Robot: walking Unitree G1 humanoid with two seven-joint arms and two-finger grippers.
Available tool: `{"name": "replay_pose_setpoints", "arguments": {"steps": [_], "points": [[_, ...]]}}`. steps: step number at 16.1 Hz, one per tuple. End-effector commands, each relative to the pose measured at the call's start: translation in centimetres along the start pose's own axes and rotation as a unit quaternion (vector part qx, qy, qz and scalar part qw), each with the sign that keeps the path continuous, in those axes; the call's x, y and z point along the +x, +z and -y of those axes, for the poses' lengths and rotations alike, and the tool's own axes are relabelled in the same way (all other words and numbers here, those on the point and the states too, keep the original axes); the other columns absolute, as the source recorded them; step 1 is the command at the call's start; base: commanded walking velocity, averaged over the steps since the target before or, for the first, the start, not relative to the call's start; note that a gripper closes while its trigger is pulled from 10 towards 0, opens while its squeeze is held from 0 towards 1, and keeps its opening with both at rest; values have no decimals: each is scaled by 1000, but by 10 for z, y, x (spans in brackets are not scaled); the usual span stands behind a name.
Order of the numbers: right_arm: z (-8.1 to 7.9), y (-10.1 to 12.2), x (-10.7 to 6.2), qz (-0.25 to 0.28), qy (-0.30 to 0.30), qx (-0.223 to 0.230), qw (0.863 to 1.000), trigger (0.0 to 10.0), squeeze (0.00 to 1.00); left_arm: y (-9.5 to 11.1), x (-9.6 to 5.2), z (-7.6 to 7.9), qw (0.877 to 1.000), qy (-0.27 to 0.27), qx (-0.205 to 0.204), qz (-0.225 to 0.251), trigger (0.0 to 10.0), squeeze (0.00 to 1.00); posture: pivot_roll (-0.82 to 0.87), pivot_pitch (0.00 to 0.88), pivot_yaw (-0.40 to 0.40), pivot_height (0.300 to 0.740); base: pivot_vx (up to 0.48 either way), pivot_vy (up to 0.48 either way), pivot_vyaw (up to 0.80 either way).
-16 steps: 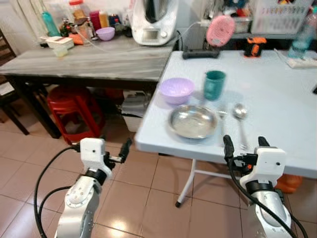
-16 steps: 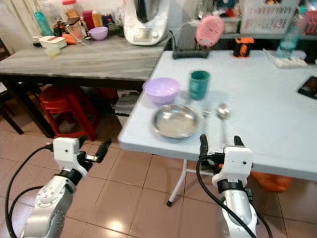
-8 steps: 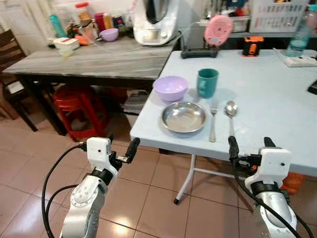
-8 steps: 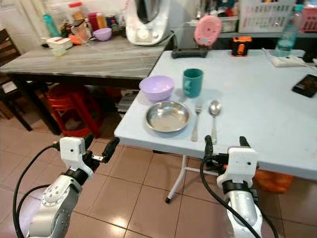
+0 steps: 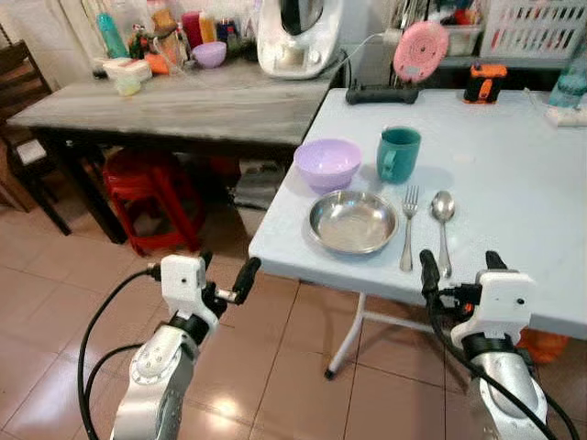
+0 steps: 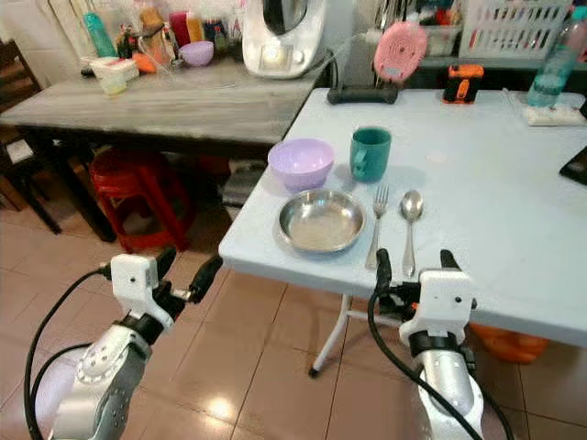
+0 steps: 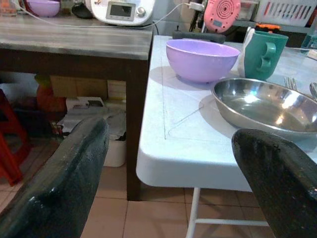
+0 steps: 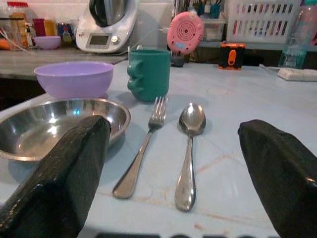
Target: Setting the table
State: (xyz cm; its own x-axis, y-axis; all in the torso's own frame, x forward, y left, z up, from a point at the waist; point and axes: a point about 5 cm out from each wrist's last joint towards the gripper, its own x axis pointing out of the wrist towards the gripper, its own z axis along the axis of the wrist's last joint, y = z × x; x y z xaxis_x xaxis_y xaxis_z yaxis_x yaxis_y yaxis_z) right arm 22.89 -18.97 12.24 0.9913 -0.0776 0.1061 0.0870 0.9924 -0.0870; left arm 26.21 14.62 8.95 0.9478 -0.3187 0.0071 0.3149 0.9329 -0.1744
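Right claw [image 6: 412, 266] wide open, empty, before fork [image 6: 376, 225], spoon [image 6: 410, 225]

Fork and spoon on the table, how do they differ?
The fork ends in prongs, while the spoon ends in a rounded bowl. The fork lies right beside the metal plate; the spoon lies on the fork's far side from it, toward the robot's right. Both are shiny metal, lying flat and roughly parallel on the pale blue table, heads pointing away from the robot.
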Motion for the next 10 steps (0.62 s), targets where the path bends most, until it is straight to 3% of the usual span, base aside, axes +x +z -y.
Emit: {"name": "replay_pose_setpoints", "arguments": {"steps": [1, 10], "points": [[-4, 2, 1, 5, 8, 2, 1000, 10000, 0, 7, -2, -4, 1000, 0, 8, 12, 10000, 0, -62, 0, 113, 740, 262, 0, 0], [-7, -1, -3, 1, 7, 15, 1000, 10000, 0, 7, -2, 0, 1000, -12, 7, 9, 10000, 0, -71, 0, 126, 740, 275, 0, 0]]}}
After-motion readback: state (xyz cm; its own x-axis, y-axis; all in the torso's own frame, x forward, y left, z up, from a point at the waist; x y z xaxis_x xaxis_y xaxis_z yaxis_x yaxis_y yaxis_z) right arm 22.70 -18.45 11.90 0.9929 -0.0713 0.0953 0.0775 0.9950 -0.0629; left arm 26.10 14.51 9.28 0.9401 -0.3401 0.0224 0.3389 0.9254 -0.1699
